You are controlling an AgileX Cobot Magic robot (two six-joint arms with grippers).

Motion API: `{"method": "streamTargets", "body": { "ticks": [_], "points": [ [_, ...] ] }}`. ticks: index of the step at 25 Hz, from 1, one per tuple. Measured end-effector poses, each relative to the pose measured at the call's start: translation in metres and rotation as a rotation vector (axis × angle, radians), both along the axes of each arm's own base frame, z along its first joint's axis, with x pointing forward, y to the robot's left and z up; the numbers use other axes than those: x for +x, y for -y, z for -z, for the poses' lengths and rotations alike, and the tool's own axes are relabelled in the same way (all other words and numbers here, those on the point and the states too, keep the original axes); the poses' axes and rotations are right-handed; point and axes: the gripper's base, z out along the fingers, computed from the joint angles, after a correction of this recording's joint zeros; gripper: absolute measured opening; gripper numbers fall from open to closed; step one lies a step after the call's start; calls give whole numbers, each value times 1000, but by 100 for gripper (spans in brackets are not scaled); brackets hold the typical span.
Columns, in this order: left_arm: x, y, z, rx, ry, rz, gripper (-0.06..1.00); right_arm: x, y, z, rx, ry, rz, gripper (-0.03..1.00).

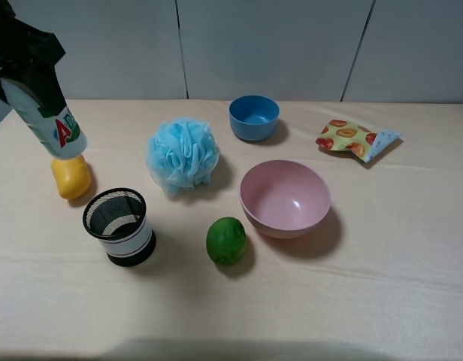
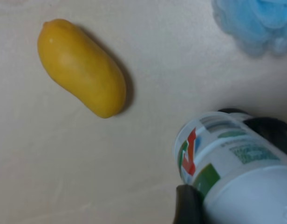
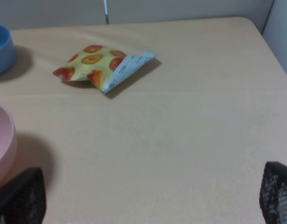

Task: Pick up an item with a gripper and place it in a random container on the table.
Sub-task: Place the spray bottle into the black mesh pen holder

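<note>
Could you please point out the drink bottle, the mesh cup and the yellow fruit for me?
drink bottle (image 1: 55, 124), exterior high view, labelled body.
mesh cup (image 1: 131, 239), exterior high view, white band.
yellow fruit (image 2: 80, 70), left wrist view, middle.

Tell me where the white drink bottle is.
The bottle is at far left in the exterior high view, held tilted by the left gripper, close to the yellow fruit.

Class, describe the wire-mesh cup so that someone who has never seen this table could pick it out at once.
On the beige table, find the fluffy blue bath sponge in the left half. Nearer the front edge, the mesh cup stands upright between the yellow fruit and the green lime. Unlike those solid neighbours, it is a black wire cylinder with a wide white band.
</note>
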Motion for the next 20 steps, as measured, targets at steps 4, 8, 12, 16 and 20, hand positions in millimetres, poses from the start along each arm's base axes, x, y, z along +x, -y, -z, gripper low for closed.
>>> {"method": "streamTargets", "body": {
  "ticks": [4, 8, 12, 16, 20],
  "points": [
    [-4, 1, -5, -27, 11, -1, 52, 0, 0, 0, 0, 0, 0, 69],
    [-4, 1, -5, -29, 10, -1, 52, 0, 0, 0, 0, 0, 0, 69],
    [-8, 2, 6, -24, -29, 0, 52, 0, 0, 0, 0, 0, 0, 69],
    [-17, 11, 23, 9, -86, 44, 52, 0, 0, 0, 0, 0, 0, 69],
    [-27, 25, 37, 21, -114, 78, 52, 0, 0, 0, 0, 0, 0, 69]
  ]
}}
